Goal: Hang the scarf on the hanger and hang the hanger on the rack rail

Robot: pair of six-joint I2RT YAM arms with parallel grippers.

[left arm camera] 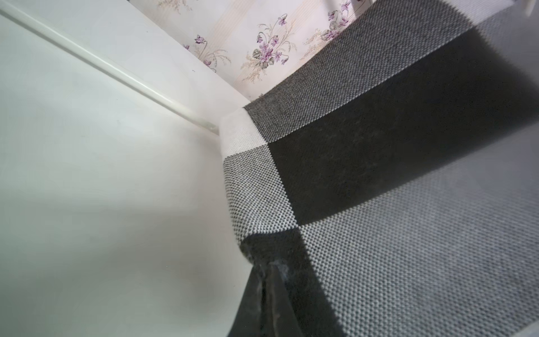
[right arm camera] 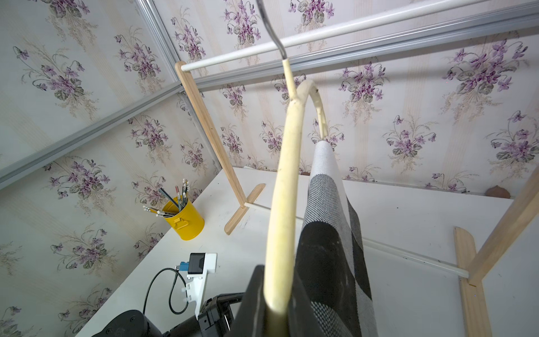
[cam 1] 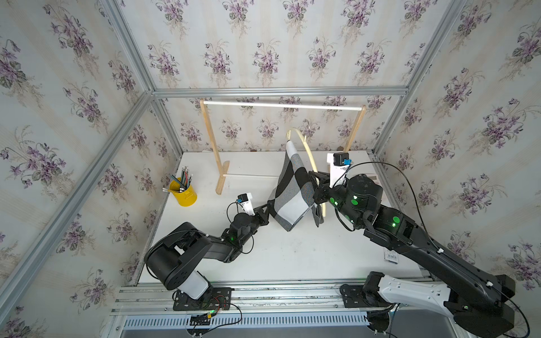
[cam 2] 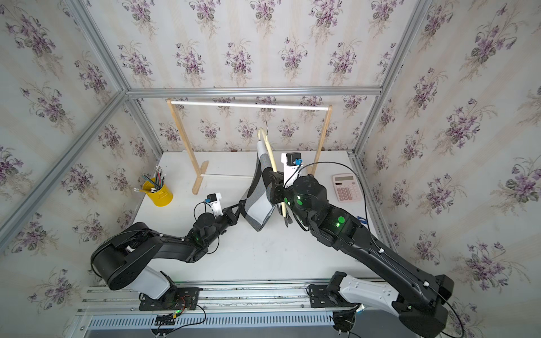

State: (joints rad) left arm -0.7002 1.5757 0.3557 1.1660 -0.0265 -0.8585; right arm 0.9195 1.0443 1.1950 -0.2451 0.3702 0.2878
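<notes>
- The left gripper (left arm camera: 267, 274) is pinched shut on the side edge of the scarf (left arm camera: 379, 204), at a dark check.
- The right gripper (right arm camera: 272, 306) is clamped on one arm of the wooden hanger (right arm camera: 284, 181). It holds the hanger up on end above the table (cam 1: 263, 257), with the hook pointing away from the arm.
- The scarf hangs from the hanger's far end, seemingly over the thin lower bar. It sags from there down to the left jaws.
- It looks like a light, limp knit, and I'd guess it slips on smooth wood if tugged unevenly. It is best taken by an edge or corner and drawn along gently.
- The hanger looks stiff and light, so a grip on its arm suits it.
- I can't tell how much cloth lies over the bar, because the scarf hides most of it.
- The hook's tip is cut off in the right wrist view.
- I can't make out whether the lowest fold clears the table.
</notes>
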